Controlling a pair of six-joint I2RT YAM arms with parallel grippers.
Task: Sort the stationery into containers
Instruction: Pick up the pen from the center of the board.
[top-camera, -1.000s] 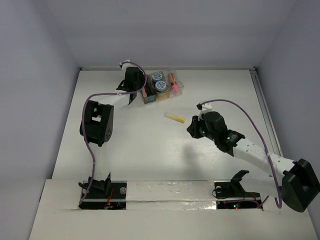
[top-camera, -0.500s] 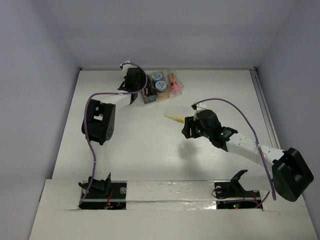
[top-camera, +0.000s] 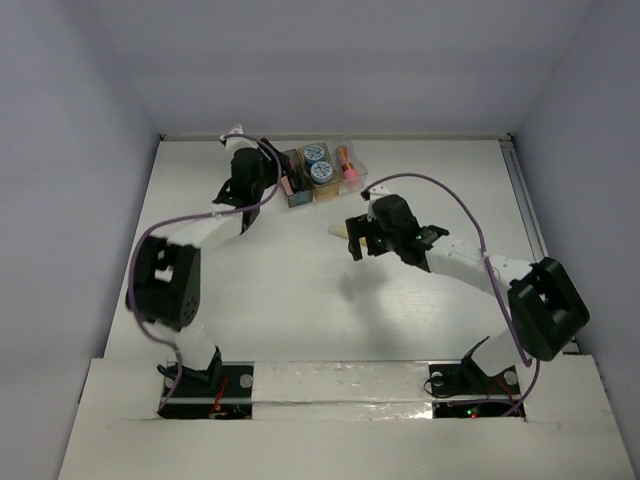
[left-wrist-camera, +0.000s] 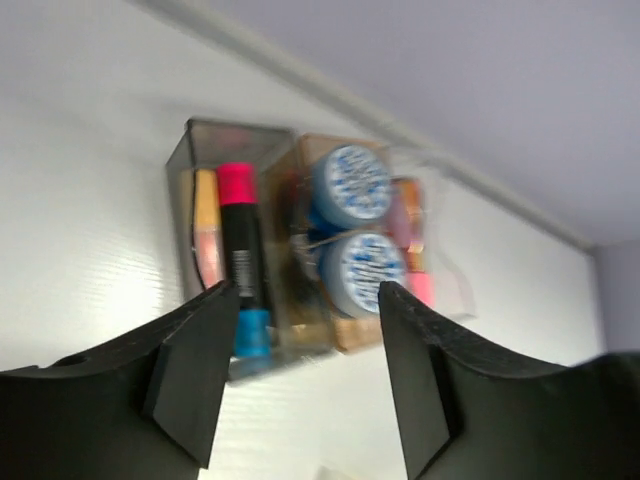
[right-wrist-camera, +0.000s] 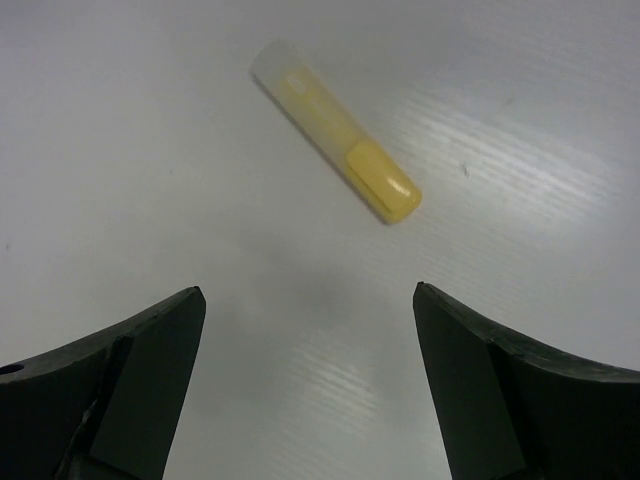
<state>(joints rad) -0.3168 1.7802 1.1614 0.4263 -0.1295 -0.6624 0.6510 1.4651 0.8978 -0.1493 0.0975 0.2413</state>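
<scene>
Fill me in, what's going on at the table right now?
The right gripper hangs open just above a yellow highlighter that lies loose on the table, not touching it; a pick-up looks likely next. The left gripper is open and empty, close by the dark grey bin, which holds highlighters. Two round tubs sit in the amber bin and a pink stick in the clear bin. The yellow highlighter is the only item I can see outside the bins.
</scene>
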